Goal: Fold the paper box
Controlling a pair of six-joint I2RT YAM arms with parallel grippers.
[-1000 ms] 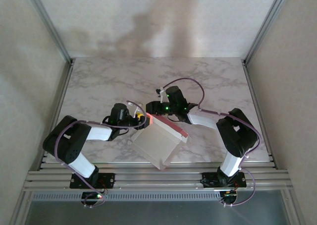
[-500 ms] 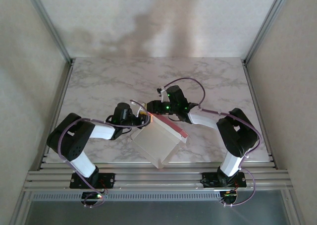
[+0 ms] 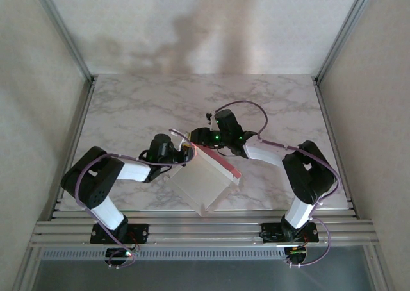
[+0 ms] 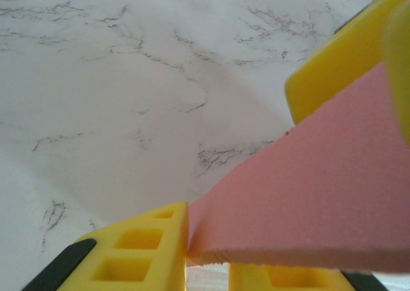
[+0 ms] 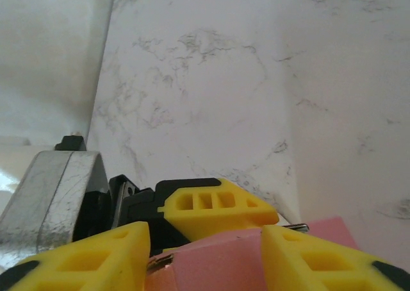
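White inside, pink outside, the paper box looks partly folded.

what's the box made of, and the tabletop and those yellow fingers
The paper box: thin card, matte, pink one face, white the other; its cut edge looks fibrous in the left wrist view. The table: smooth marble-patterned surface, grey veins on white, possibly laminate rather than stone. The left gripper's fingers: yellow plastic, matte, with moulded hollow cells.
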